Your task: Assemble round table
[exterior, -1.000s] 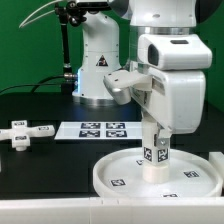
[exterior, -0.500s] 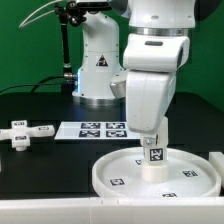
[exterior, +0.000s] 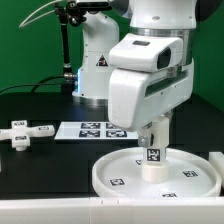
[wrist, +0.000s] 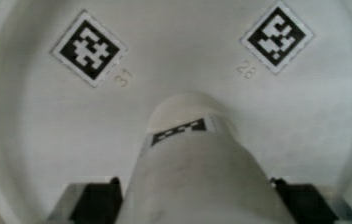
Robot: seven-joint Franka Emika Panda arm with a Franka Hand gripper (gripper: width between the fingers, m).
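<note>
Gripper (exterior: 153,138) pinching the leg (exterior: 155,160), upright at centre of round disc (exterior: 108,172) in lower right of frame, probably mid-screwing; cross-shaped foot (exterior: 22,131) at middle left not yet attached

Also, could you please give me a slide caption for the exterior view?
Franka tool grips the short leg standing upright in the round disc.

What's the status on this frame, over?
Gripper shut on leg. Leg upright at centre of disc. No obstruction seen near it.
</note>
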